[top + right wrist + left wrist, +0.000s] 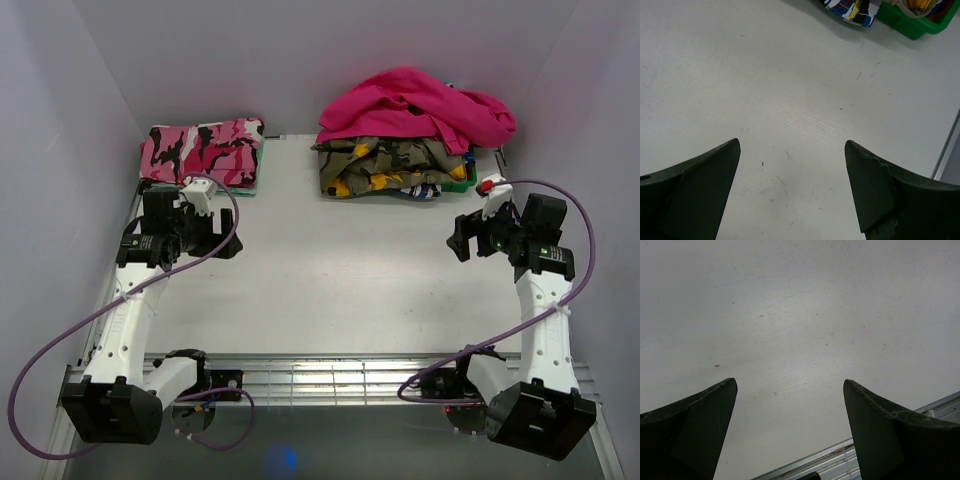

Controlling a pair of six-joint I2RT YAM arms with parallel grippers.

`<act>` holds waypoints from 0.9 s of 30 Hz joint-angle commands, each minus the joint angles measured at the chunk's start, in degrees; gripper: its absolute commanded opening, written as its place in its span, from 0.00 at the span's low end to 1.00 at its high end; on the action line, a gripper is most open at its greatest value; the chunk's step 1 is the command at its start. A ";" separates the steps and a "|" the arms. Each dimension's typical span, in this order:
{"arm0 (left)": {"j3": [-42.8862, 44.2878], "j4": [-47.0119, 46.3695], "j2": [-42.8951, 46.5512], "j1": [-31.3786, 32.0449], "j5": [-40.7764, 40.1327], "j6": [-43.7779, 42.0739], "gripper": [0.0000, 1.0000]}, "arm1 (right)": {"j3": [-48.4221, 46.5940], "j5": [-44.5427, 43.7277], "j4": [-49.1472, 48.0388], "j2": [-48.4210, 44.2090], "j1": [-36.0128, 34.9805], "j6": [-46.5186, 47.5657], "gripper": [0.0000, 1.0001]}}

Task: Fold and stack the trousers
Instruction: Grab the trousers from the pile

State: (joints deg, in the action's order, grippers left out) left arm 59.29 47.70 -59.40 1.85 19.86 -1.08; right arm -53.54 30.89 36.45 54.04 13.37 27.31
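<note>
Trousers: plain magenta-pink, no pattern. Garment under trousers: olive camo, yellow patches. Bin: green. Pair left of trousers: pink-black-white camo. Table: off-white, faint dark scuffs. Cables: purple. Arms: white links, black bases.

Soft cloth trousers, matt table

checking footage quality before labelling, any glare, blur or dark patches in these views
Top external: even, sharp, blue glare spot at the bottom edge. Left wrist: bright sheen on the table, left end effector dark and soft-edged. Right wrist: milder sheen, right end effector underexposed.
</note>
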 commanded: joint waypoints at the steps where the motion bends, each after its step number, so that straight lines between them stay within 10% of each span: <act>1: 3.64 -1.73 0.34 0.00 2.47 -1.21 0.98 | -5.51 -3.12 -6.10 3.61 -0.01 -2.78 0.90; 27: 12.61 -2.09 -10.83 0.00 0.36 0.47 0.98 | -71.27 -6.01 -31.25 72.51 -7.99 -13.79 0.90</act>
State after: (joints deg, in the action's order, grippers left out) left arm 70.02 46.28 -70.57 1.85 19.75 -1.02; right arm -121.62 26.76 8.34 124.79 8.67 10.85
